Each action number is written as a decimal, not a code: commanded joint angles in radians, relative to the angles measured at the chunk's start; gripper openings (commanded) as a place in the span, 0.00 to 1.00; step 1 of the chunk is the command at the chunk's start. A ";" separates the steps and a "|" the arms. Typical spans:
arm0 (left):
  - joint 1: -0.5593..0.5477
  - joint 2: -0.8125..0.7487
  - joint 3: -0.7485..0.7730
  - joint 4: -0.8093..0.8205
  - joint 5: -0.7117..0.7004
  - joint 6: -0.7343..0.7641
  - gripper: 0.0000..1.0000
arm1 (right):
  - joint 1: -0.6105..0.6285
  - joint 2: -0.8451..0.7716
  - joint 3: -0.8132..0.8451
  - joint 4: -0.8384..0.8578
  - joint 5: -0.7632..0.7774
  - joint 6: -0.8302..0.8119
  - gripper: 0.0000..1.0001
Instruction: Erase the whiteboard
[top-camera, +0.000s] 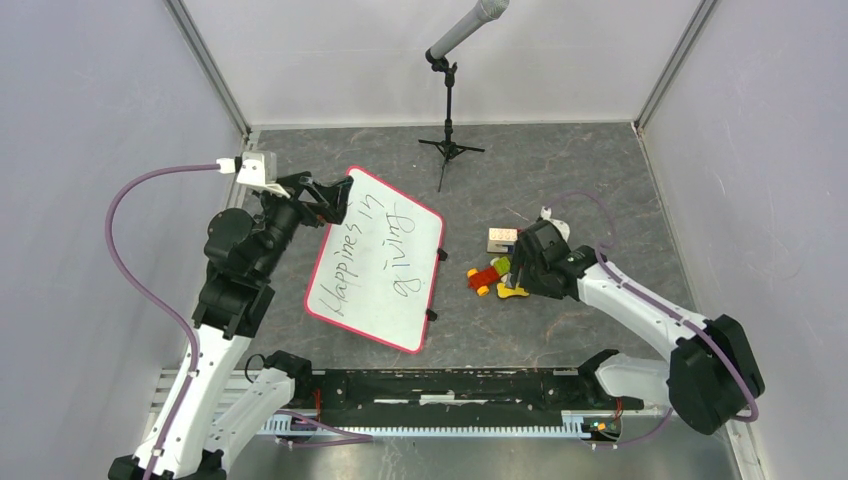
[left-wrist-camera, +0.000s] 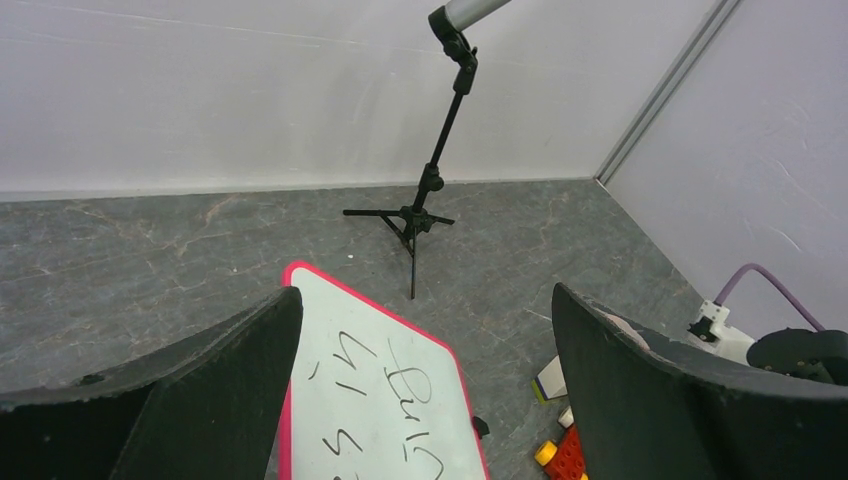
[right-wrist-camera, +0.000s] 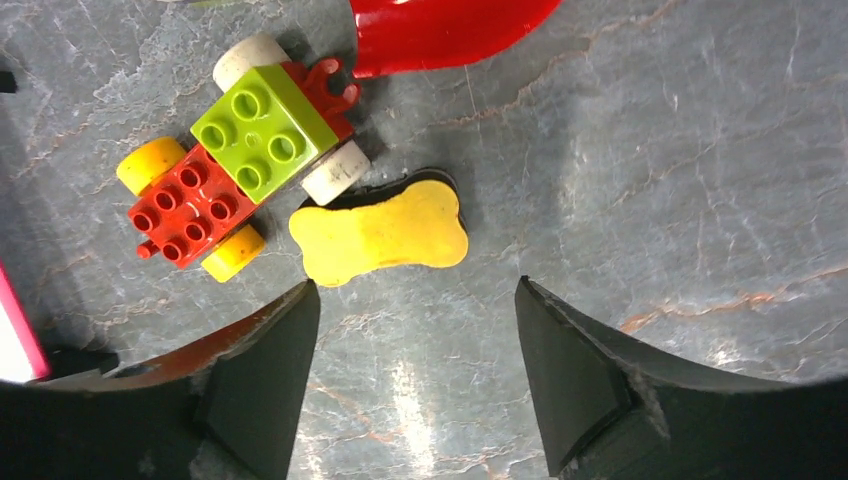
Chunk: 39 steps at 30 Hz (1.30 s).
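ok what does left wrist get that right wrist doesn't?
Left wrist only: black handwriting on the white, pink-framed whiteboard, the black microphone stand, the enclosure walls.
Right wrist only: the yellow bone-shaped block with a black underside, a glossy red curved piece at the top edge.
Both: the grey marbled table, the red-and-green toy brick car (just a corner in left wrist), and each its own: left end effector, right end effector, both open and empty. A pink sliver at right wrist's left edge may be the frame.
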 joint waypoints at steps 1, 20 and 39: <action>-0.010 0.002 0.023 0.007 -0.004 0.007 1.00 | -0.004 -0.064 -0.037 -0.001 0.023 0.167 0.74; -0.015 -0.011 0.022 0.005 -0.022 0.011 1.00 | -0.145 -0.146 -0.359 0.654 -0.198 -0.215 0.57; -0.013 0.019 0.026 0.004 -0.005 0.004 1.00 | -0.125 -0.278 -0.479 0.551 -0.631 -0.262 0.58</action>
